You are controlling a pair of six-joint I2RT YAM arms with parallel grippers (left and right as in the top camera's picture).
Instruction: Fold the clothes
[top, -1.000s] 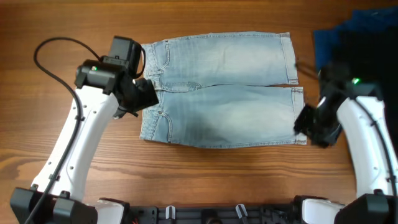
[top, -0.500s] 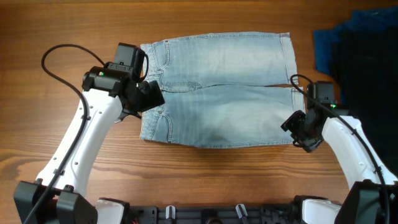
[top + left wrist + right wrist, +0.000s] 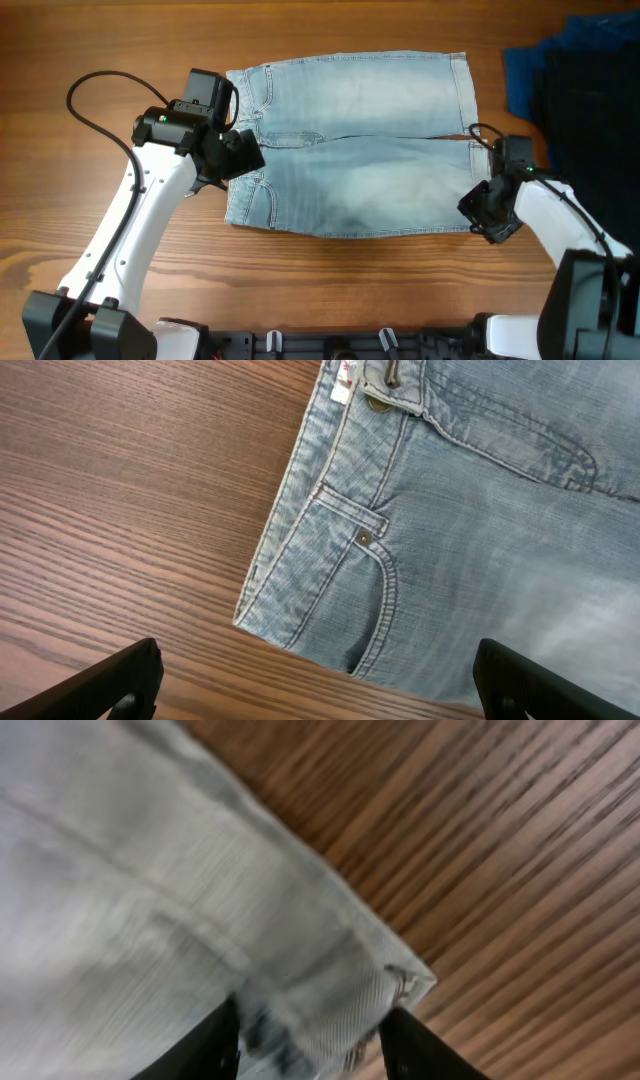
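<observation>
Left gripper (image 3: 320, 672) was seen spread wide over waistband corner (image 3: 262, 610) of shorts (image 3: 350, 150). Hem corner (image 3: 395, 985) was straddled by right gripper (image 3: 310, 1042), clamp undetermined. Deep, matched pinches were judged necessary.

Through the right wrist camera, the shorts (image 3: 150, 900) are blurred at the cuff. The right tool (image 3: 310, 1030) has its fingers (image 3: 205, 1048) cut off by the lower edge, and whether they pinch the cloth cannot be told. From overhead, the left tool (image 3: 243, 155) covers part of the waistband. The dark blue cloth (image 3: 522, 85) and the black garment (image 3: 590, 100) run off the right edge.
</observation>
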